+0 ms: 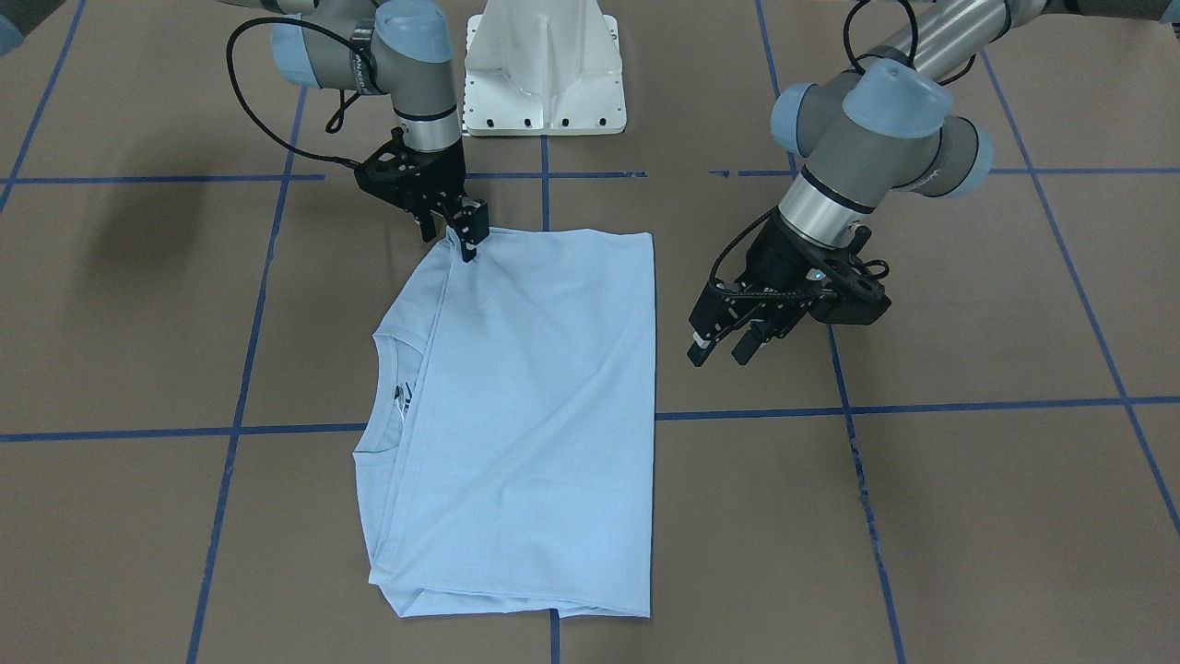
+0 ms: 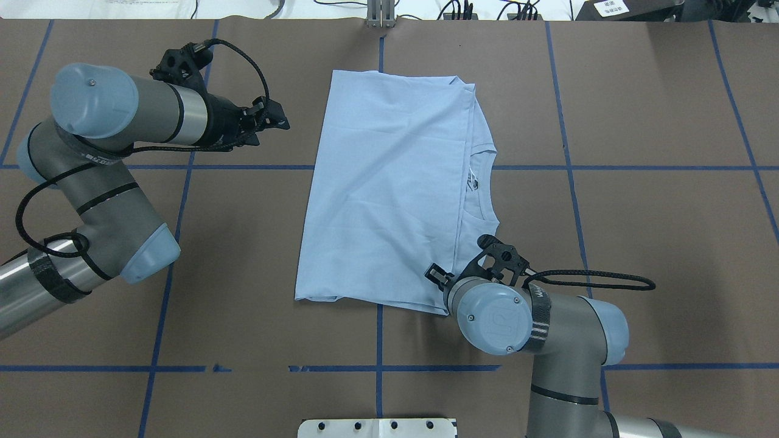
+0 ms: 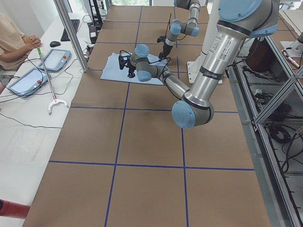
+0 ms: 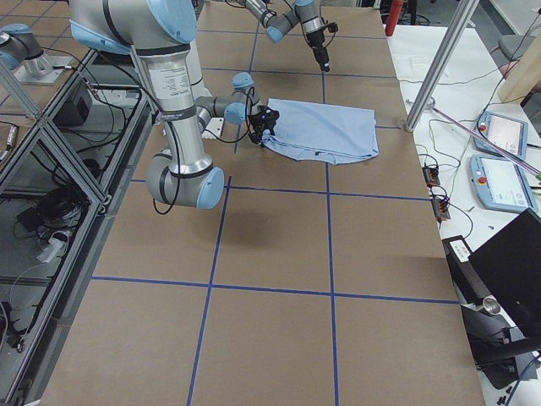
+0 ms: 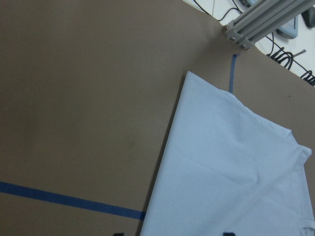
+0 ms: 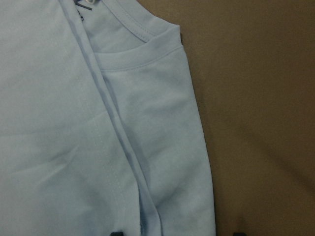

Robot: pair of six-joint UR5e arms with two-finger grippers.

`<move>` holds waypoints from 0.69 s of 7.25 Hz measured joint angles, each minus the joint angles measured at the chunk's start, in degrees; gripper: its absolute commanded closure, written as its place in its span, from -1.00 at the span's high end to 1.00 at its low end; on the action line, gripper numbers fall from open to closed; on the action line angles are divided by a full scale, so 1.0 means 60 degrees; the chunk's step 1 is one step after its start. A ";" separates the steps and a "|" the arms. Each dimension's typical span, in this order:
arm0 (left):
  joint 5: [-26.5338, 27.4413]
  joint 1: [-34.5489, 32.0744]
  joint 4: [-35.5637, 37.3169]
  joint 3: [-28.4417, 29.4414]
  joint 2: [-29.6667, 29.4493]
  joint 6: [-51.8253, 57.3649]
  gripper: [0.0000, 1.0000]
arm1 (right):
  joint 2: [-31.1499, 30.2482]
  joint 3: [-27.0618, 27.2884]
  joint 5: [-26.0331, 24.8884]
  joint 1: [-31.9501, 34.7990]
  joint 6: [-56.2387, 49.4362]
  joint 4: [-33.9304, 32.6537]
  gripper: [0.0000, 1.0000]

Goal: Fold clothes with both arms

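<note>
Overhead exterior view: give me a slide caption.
Right arm poised at near corner of folded T-shirt; left arm clear, jaws open.

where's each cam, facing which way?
Front-facing: across table, facing robot; left arm, right arm, base.
Overhead: behind robot, looking down; both arms.
Exterior left: table end, left arm nearest.
Exterior right: opposite end, right arm nearest.
Left wrist: down on T-shirt edge; left fingertips only.
Right wrist: down on collar; right fingertips only.
All six share the T-shirt.

The T-shirt (image 2: pixel 389 194) is soft matt cloth, lightly creased. The tabletop (image 2: pixel 639 243) looks like matt brown paper; the left arm (image 2: pixel 103 207) and right arm (image 2: pixel 566 340) show smooth metal.
</note>
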 measured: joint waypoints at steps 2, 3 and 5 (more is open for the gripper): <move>-0.0008 0.0000 -0.0008 -0.0006 0.0001 -0.0005 0.46 | -0.0023 -0.0012 0.0006 -0.0010 0.0110 -0.0039 -1.00; -0.0011 0.0000 -0.0009 -0.0011 0.0000 -0.0006 0.47 | -0.0022 -0.0012 0.0011 -0.0017 0.0240 -0.0047 -1.00; -0.0012 -0.0009 -0.0010 -0.0014 0.0000 -0.0001 0.47 | -0.0011 -0.0024 0.0036 -0.0021 0.0321 -0.0054 -1.00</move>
